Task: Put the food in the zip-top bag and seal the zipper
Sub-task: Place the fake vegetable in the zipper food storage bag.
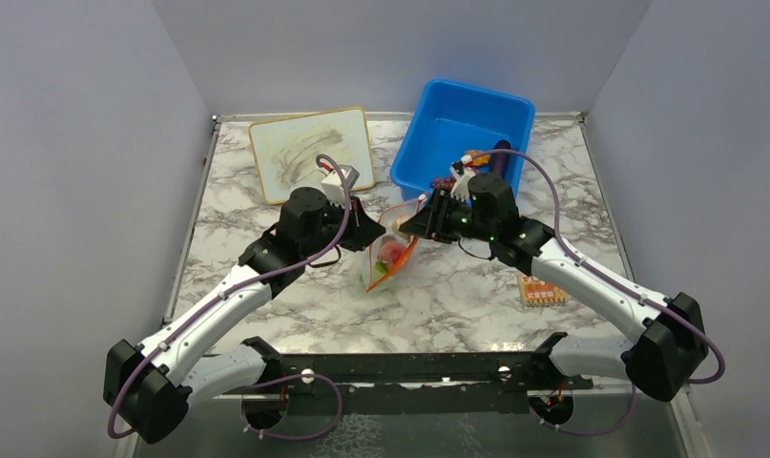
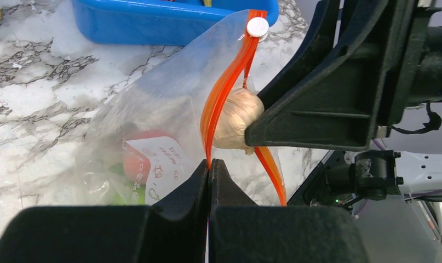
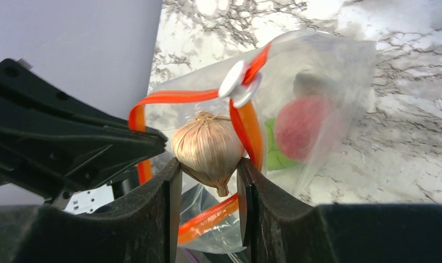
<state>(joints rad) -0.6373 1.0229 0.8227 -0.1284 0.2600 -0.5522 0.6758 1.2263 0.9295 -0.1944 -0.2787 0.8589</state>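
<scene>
The clear zip-top bag (image 1: 385, 260) hangs mid-table with its mouth open. Its orange-red zipper (image 2: 225, 87) carries a white slider (image 2: 257, 27). My left gripper (image 2: 209, 163) is shut on the zipper strip and holds the mouth up. My right gripper (image 3: 207, 164) is shut on the white garlic (image 3: 206, 148) and holds it at the bag's mouth, between the two zipper strips (image 3: 246, 129). Inside the bag I see a pink-red peach (image 3: 300, 126) and something green (image 3: 276, 156). The garlic also shows in the left wrist view (image 2: 235, 118). A purple eggplant (image 1: 500, 153) lies in the bin.
A blue plastic bin (image 1: 457, 129) stands at the back right, just behind the right gripper. A cream board (image 1: 309, 151) with brown streaks lies at the back left. A flat orange square card (image 1: 541, 289) lies on the table under the right arm.
</scene>
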